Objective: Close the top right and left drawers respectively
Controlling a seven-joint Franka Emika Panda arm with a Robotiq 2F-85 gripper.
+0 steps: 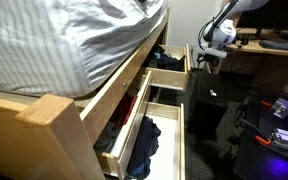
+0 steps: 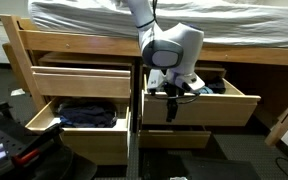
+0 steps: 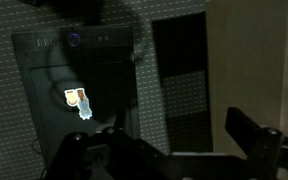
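Observation:
The top right drawer (image 2: 209, 108) of pale pine stands pulled well out of the bed frame; its front also shows in an exterior view (image 1: 187, 58). The top left drawer (image 2: 79, 82) is out only partway and also shows in an exterior view (image 1: 166, 80). My gripper (image 2: 174, 92) hangs in front of the top right drawer's left part, apart from it as far as I can tell. It also shows in an exterior view (image 1: 208, 58). In the wrist view the gripper (image 3: 166, 138) is open and empty, facing a dark computer tower (image 3: 79, 90).
The lower left drawer (image 2: 44, 118) is open and holds navy clothes (image 2: 87, 115); it also shows in an exterior view (image 1: 181, 140). A striped mattress (image 1: 64, 40) lies above. A desk (image 1: 269, 50) stands behind the arm. Dark equipment (image 1: 274, 125) is on the floor.

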